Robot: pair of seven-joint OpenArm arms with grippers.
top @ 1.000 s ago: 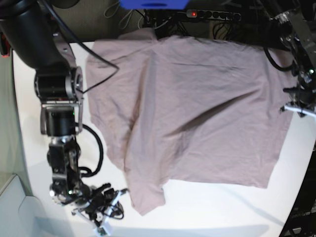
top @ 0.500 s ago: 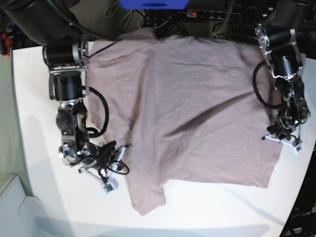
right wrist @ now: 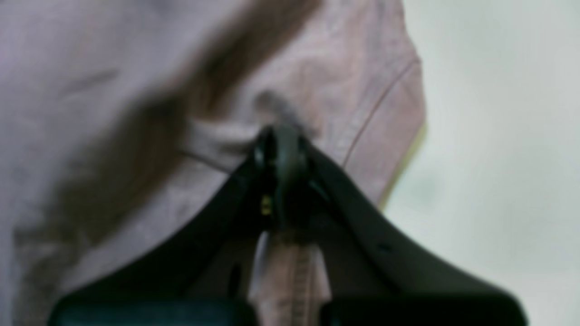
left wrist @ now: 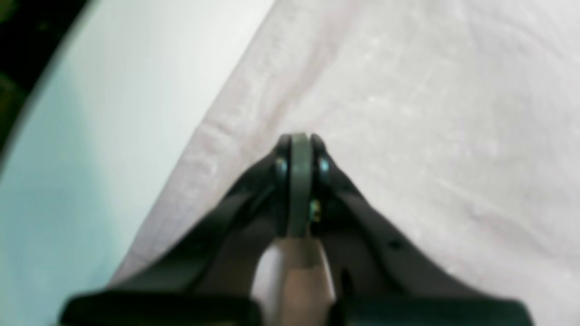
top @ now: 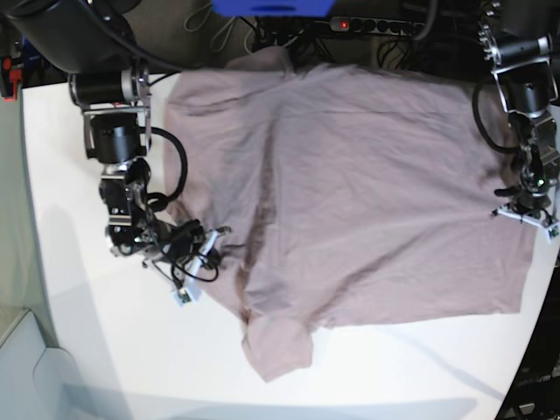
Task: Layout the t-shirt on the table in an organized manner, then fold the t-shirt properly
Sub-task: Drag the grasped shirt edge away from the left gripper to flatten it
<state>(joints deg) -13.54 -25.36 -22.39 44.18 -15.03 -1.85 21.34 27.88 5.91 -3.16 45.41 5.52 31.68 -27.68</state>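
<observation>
shirt point(top: 350, 192) shifting right, hem edge pulled out since half a second back | right gripper point(right wrist: 281, 136) pinching sleeve area, left gripper point(left wrist: 299, 140) clamping side edge | shirt lying on table point(top: 70, 332) | pull apart evenly, low, keep tension

One dusty-pink short-sleeved cotton t-shirt point(top: 350, 184) lay on one plain white smooth table point(top: 79, 324). Two black robot arms were present, each ending in one gripper: the left gripper point(top: 525, 213) and the right gripper point(top: 206, 254).
</observation>
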